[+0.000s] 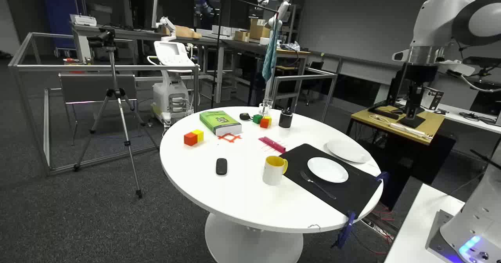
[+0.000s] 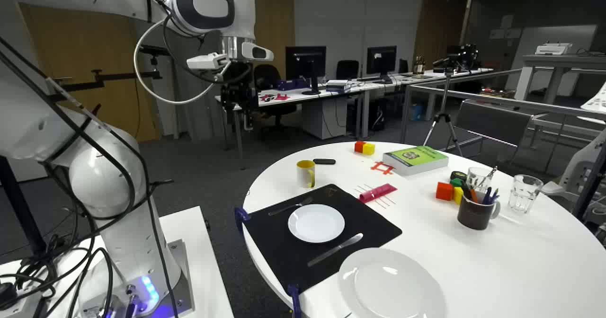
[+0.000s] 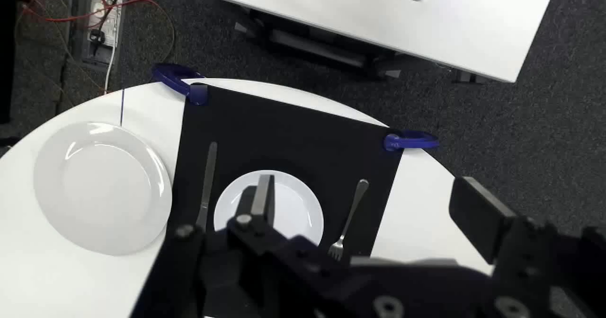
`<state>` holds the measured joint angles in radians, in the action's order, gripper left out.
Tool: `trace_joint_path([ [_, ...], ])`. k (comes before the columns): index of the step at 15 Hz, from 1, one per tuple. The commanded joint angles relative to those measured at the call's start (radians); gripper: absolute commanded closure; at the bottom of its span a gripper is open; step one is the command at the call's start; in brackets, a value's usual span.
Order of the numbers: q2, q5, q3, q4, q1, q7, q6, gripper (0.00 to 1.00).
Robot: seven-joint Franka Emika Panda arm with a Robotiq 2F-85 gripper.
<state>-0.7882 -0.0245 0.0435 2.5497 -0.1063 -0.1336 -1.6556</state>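
My fingers [image 3: 480, 214] are spread wide, nothing between them. I read that gap from the wrist view; both exterior views show them dark and small, well above table height, touching nothing. Left and right as from my base.

Near: two blue clamps [image 3: 412, 143] on the edge of the table [image 3: 71, 285], at the near corners of the black mat [image 3: 289, 133]. On it the small plate [image 3: 298, 209], nearest the fingers in the wrist view and partly hidden by them, whole in both exterior views. To its left a fork [image 3: 350, 214], to its right a knife [image 3: 209, 176]; large plate [image 3: 102, 190] further right at the mat's edge.

Middle, shown by the exterior views only: yellow-lined mug [image 1: 272, 175] off the mat by its far left corner; black handset [image 1: 221, 166] farther; pink strip [image 1: 273, 145] beyond the mat.

Far: red and yellow blocks [image 1: 190, 139] left, green book [image 1: 220, 122] near them. Right, an exterior view shows the handle of the dark mug [image 2: 473, 214] holding pens, and parts two glasses [image 2: 521, 195].
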Motion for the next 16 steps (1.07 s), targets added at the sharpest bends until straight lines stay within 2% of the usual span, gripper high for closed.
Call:
trace_joint_path([
  [1, 0.001, -0.001, -0.002, -0.002, -0.003, 0.002, 0.002, 0.0],
  [8, 0.036, -0.032, 0.002, 0.01, -0.005, -0.016, -0.054, 0.0],
  [16, 0.23, -0.063, -0.034, 0.084, -0.039, -0.21, -0.295, 0.0],
])
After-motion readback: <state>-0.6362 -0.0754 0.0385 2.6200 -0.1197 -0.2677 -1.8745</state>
